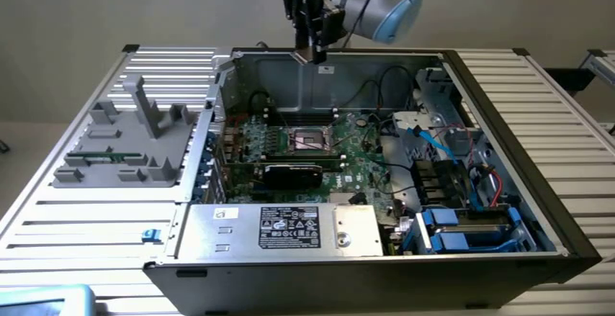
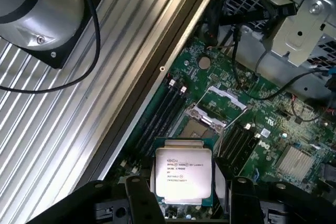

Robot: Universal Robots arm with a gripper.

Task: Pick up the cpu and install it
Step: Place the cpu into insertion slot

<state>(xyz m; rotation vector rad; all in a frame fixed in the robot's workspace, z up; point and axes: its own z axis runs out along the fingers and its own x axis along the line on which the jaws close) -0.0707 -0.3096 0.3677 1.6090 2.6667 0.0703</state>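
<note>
Holding the cpu (image 2: 182,174) flat between its two black fingers (image 2: 137,200), the gripper (image 1: 312,53) is clamped on the chip's opposite edges and hangs high over the rear wall of the open computer case (image 1: 288,287). Chip's silver printed top faces the wrist camera. Green motherboard (image 2: 273,129) lies well below it, with the metal-framed socket (image 2: 212,113) near the chip in the wrist view but apart from it.
</note>
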